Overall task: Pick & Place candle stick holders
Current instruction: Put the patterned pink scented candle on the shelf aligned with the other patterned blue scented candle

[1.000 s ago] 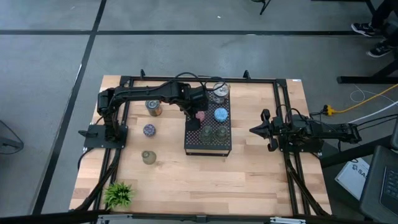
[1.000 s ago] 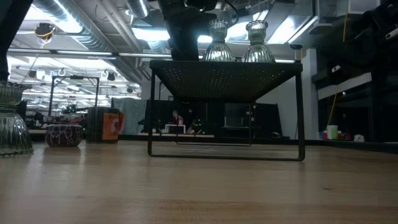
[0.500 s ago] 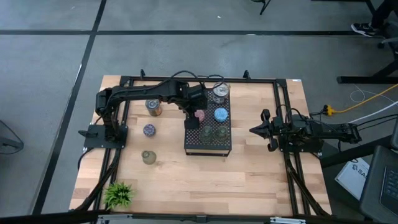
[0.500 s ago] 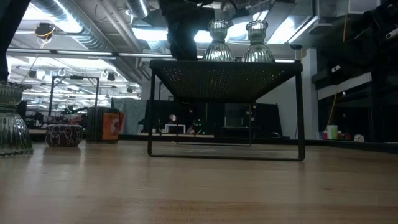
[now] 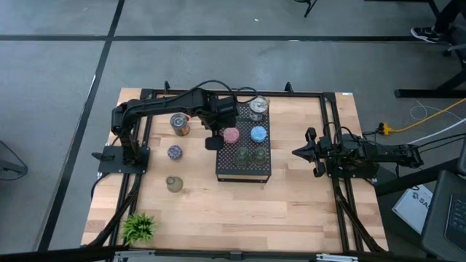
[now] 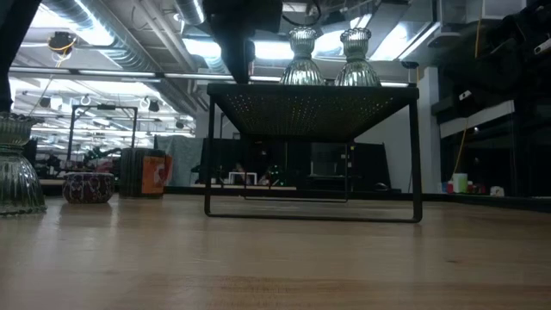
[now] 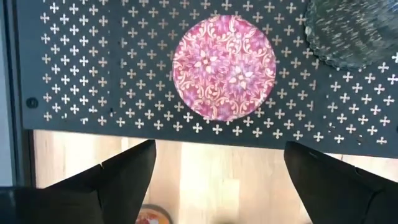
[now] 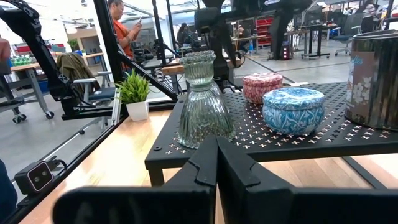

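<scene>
A pink patterned holder [image 5: 231, 135] stands on the black perforated tray [image 5: 243, 172], next to a blue holder [image 5: 258, 134], a clear glass one [image 5: 255, 108] and two greenish glass ones [image 5: 242, 154]. Four more holders [image 5: 175, 152] stand on the table left of the tray. My left gripper [image 5: 212, 143] hangs open and empty just off the tray's left edge. In the left wrist view its fingers [image 7: 127, 177] stand apart, short of the pink holder [image 7: 224, 67]. My right gripper [image 5: 298, 152] waits shut at the table's right side.
A small green plant [image 5: 138, 227] stands at the near left corner. The tray stands raised on thin legs [image 6: 209, 151], with two glass holders [image 6: 301, 56] on its top in the low view. A person [image 8: 121, 25] stands in the room beyond the table.
My left gripper has drawn back from the pink holder toward the table's left edge and now hangs beside the tray. The pink holder has stayed on the tray and now shows uncovered.
</scene>
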